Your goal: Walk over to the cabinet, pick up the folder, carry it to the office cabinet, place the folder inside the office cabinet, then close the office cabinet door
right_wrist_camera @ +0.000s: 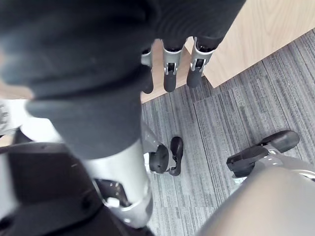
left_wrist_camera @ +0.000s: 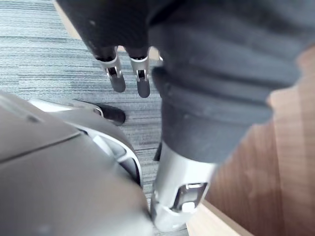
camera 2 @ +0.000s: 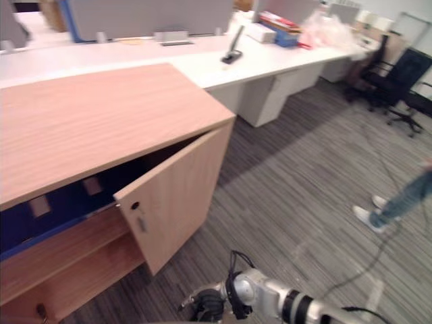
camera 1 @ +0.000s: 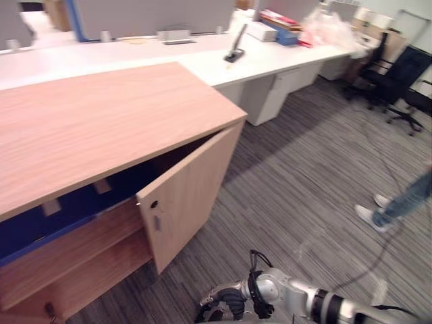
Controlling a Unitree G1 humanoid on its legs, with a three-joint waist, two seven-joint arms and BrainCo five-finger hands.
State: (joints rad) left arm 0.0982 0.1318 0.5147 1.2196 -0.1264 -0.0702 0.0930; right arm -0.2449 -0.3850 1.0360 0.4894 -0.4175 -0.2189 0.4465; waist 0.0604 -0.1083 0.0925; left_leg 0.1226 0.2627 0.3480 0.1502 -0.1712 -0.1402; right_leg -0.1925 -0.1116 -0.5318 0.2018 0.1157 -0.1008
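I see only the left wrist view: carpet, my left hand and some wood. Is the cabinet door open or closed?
Observer: Open. In the head views the door stands about half open, hinged at the right end of the cabinet.
Operator: Is the folder inside?
Observer: A dark blue thing sits on the upper shelf, behind the door. I cannot tell if it is the folder.
Operator: Does the right hand hold anything?
Observer: No. In its own wrist view the right hand hangs with straight fingers over the carpet, holding nothing.
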